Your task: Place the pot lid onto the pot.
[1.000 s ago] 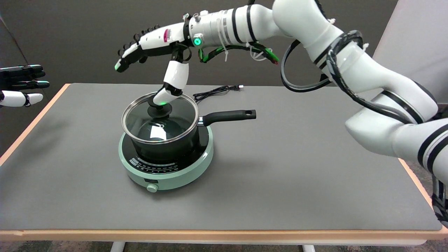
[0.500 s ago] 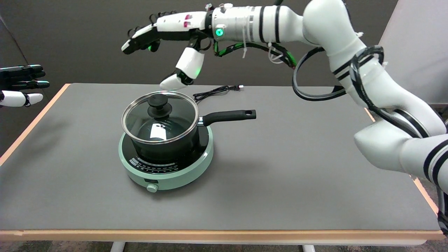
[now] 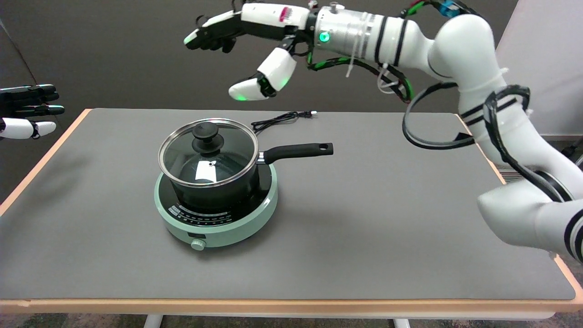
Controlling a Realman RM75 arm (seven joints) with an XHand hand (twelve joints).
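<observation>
Already in place: the pot lid, a glass disc with a metal rim and a black knob, sits level on the pot, its rim meeting the pot's rim all the way round as far as the head view shows.
Pot: black, with a long black handle pointing toward 3 o'clock; it stands on a pale green hotplate left of the middle of the grey surface.
Robot hand: the right robot hand hangs in the air up at about 1 o'clock from the lid, well clear of the knob, fingers spread and holding nothing; one white fingertip with a green glow points down and to the left.
Arm: the white right arm arches in from the lower right edge, cables looped under the forearm.
Progress: judged from how things lie, the placing itself is done; nothing touches the lid and it looks settled.
Left to do: at most, taking the arm away from the pot; no further handling of the lid seems called for.
Background: a black power cord lies on the surface at 1 o'clock behind the pot; the idle left hand shows at the far left edge.
</observation>
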